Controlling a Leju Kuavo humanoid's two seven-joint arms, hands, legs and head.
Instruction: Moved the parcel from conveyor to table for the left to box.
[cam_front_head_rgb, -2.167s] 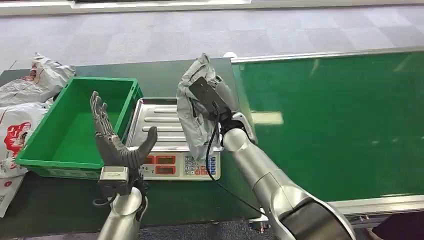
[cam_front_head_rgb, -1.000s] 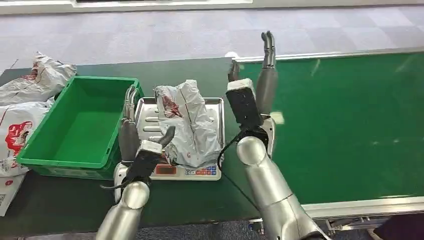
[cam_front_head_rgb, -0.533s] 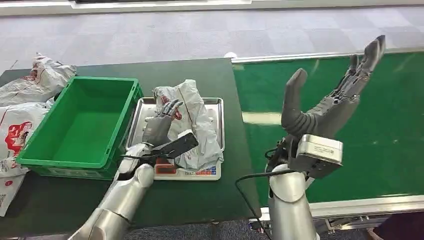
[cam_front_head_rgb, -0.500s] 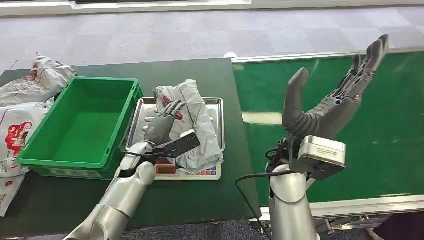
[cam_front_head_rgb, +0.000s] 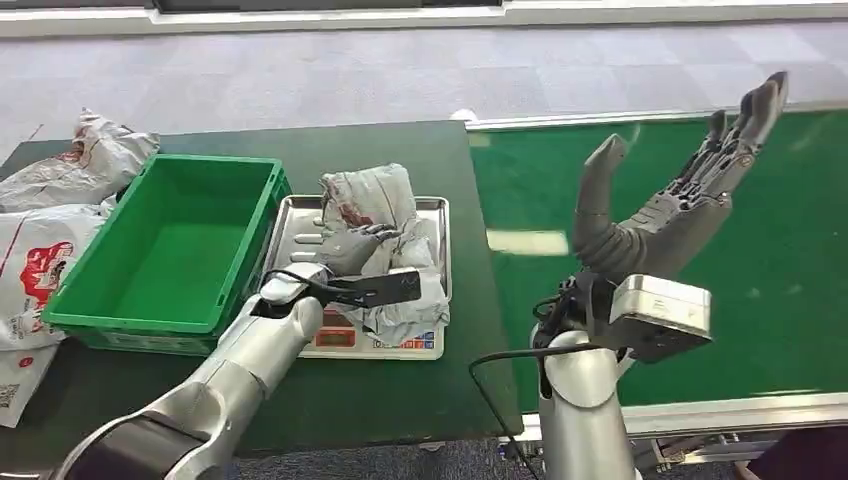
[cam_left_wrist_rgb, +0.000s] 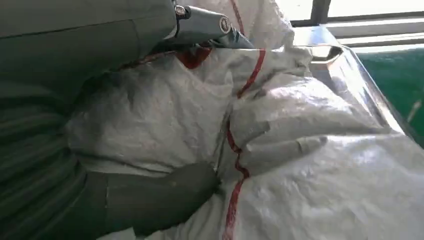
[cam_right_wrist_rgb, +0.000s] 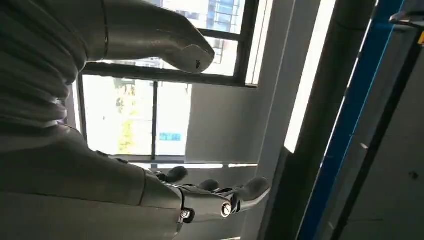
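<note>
The parcel (cam_front_head_rgb: 375, 195), a crumpled grey-white plastic bag with red print, lies on the steel tray (cam_front_head_rgb: 298, 215) of a weighing scale. My left hand (cam_front_head_rgb: 352, 247) lies on its near side and grips it. In the left wrist view the parcel (cam_left_wrist_rgb: 310, 150) bulges between the thumb (cam_left_wrist_rgb: 160, 197) dug in on one side and the fingers (cam_left_wrist_rgb: 205, 25) over the other. My right hand (cam_front_head_rgb: 665, 205) is raised above the green conveyor belt (cam_front_head_rgb: 720, 320), apart from the parcel. It is open and holds nothing, with its fingers (cam_right_wrist_rgb: 220, 195) spread before bright windows.
A green plastic bin (cam_front_head_rgb: 170, 250) stands just left of the scale on the dark green table (cam_front_head_rgb: 400, 390). More bagged parcels (cam_front_head_rgb: 60, 200) lie piled at the table's left edge. The scale's display and keypad (cam_front_head_rgb: 385, 342) face me.
My right hand let go of the parcel on the tray, drew back and rose open over the belt. My left hand turned down onto the parcel and closed on it, squashing it lower.
</note>
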